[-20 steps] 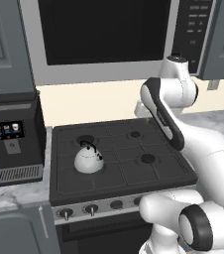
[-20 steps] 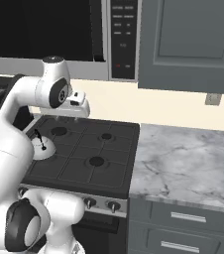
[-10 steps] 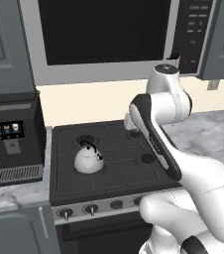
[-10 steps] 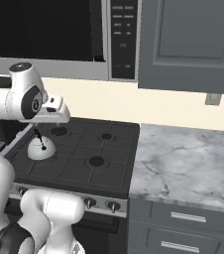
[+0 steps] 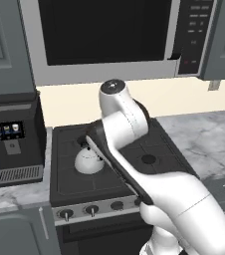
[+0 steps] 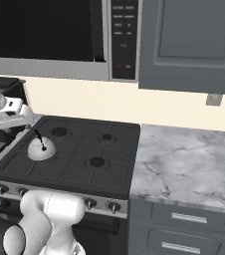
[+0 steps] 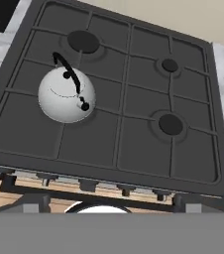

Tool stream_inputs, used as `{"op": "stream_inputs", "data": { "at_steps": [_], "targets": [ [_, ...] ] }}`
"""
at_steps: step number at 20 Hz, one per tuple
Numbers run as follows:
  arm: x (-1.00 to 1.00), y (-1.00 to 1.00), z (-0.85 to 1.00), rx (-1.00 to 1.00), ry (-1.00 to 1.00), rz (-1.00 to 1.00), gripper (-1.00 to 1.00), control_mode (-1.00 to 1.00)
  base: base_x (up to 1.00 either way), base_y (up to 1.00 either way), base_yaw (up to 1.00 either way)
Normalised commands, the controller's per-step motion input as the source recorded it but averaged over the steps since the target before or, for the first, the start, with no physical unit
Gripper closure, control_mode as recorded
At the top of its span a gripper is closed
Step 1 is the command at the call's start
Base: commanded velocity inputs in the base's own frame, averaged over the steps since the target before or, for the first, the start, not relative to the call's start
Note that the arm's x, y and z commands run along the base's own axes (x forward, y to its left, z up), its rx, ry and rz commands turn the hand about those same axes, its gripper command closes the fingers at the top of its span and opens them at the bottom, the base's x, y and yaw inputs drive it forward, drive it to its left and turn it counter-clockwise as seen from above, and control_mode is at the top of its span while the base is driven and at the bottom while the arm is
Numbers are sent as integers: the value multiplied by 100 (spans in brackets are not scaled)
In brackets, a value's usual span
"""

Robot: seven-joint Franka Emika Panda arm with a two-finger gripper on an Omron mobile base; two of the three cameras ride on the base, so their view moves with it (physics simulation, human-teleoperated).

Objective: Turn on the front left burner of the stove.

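1. Roughly at the middle of the counter run, the stove [image 6: 79, 159] stands under the microwave [image 5: 109, 37], its top a dark grid of grates with 4 burners.
2. A white kettle [image 7: 67, 94] with a black handle sits on the front left quarter of the stove top, so the front left burner lies under it and cannot be seen.
3. The back left burner [image 7: 83, 41], back right burner [image 7: 170, 65] and front right burner [image 7: 171, 124] are bare black discs.
4. A silver strip of round black knobs [image 6: 89, 203] runs along the stove's front edge; in the left base view 3 knobs [image 5: 65, 214] show at its left end.
5. The arm [image 5: 119, 129] bends over the stove, its white links crossing the middle of the top in the left base view.
6. The hand view looks down on the stove from above its front edge; the gripper's tips are not clear there, so I cannot tell how the jaws stand.
7. A black coffee machine [image 5: 14, 137] stands on the counter just left of the stove.
8. Marble counter [image 6: 189, 164] stretches to the stove's right, with grey drawers [image 6: 184, 219] below.
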Motion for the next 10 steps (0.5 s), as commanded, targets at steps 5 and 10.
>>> {"op": "stream_inputs", "data": {
  "at_steps": [5, 10],
  "targets": [
    [-20, 100, -31, -22, 0, 0, -100, -100, 0, 0, 0],
    [-2, 38, -15, -12, 2, 2, -100, -100, 0, 0, 0]
  ]
}}
